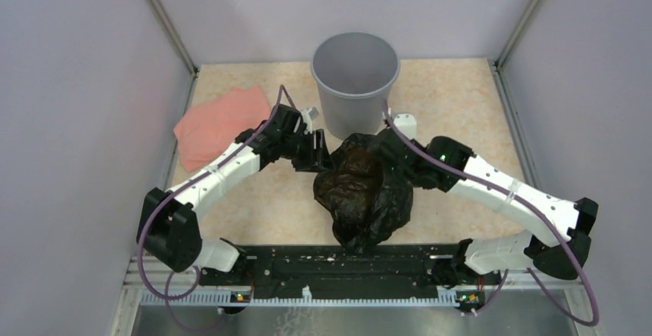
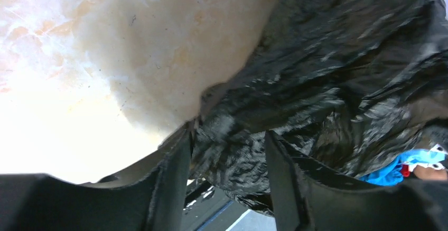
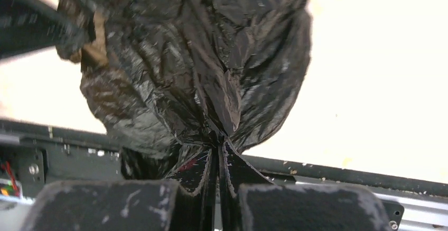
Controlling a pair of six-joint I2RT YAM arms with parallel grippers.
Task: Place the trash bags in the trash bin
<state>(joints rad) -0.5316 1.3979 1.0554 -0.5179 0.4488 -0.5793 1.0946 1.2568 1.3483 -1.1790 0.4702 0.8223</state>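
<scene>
The black crinkled trash bag (image 1: pixel 361 190) hangs bunched between my two arms, just in front of the grey round trash bin (image 1: pixel 355 82). Its lower end reaches the front rail. My right gripper (image 1: pixel 384 145) is shut on a gathered fold at the bag's upper right; in the right wrist view the gripper (image 3: pixel 217 147) pinches the twisted plastic and the bag (image 3: pixel 201 62) balloons beyond it. My left gripper (image 1: pixel 315 154) is open at the bag's upper left. In the left wrist view the left gripper (image 2: pixel 228 141) has its jaws wide apart, with the bag (image 2: pixel 327 72) bulging between the fingertips (image 2: pixel 177 157).
A salmon-pink folded cloth (image 1: pixel 221 119) lies at the left by the wall. The bin stands upright at the back centre with its mouth open. Grey walls close the sides and back. The black base rail (image 1: pixel 338 263) runs along the near edge.
</scene>
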